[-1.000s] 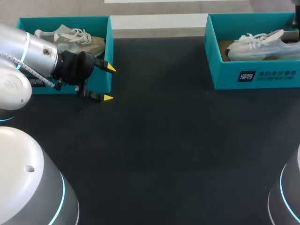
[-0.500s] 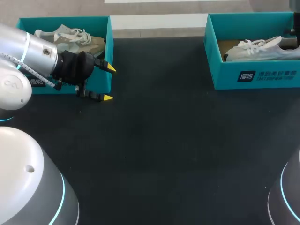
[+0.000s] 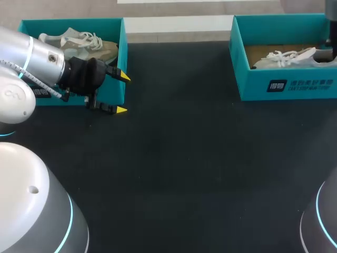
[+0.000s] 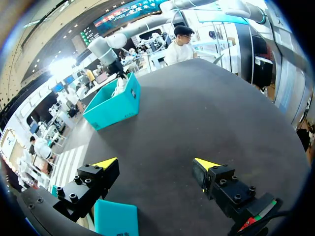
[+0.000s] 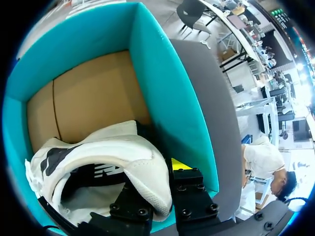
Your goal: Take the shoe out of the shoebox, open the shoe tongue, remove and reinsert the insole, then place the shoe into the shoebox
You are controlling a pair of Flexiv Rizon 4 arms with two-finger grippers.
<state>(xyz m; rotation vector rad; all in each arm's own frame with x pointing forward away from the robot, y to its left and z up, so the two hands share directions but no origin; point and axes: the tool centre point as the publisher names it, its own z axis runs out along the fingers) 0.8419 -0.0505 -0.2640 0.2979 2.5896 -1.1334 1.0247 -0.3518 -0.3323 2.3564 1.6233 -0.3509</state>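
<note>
A white shoe [image 3: 287, 58] lies low in the teal shoebox [image 3: 287, 84] at the far right of the table. In the right wrist view my right gripper [image 5: 157, 182] is shut on the heel collar of the white shoe [image 5: 98, 152]. One finger is inside the shoe and the yellow-tipped one is outside, against the wall of the box [image 5: 162, 88]. The shoe's sole rests near the cardboard floor. My left gripper [image 3: 123, 93] stands open by the front right corner of the other box, with nothing between its fingers [image 4: 106, 163].
A second teal shoebox [image 3: 124, 47] at the far left holds a beige shoe [image 3: 87, 45]. Its corner [image 4: 115, 219] shows under my left gripper's finger. Black tabletop [image 3: 200, 158] stretches between the two boxes.
The white shoe has sunk from above the right box's rim down into the box, held by my right gripper. The left arm has not moved.
</note>
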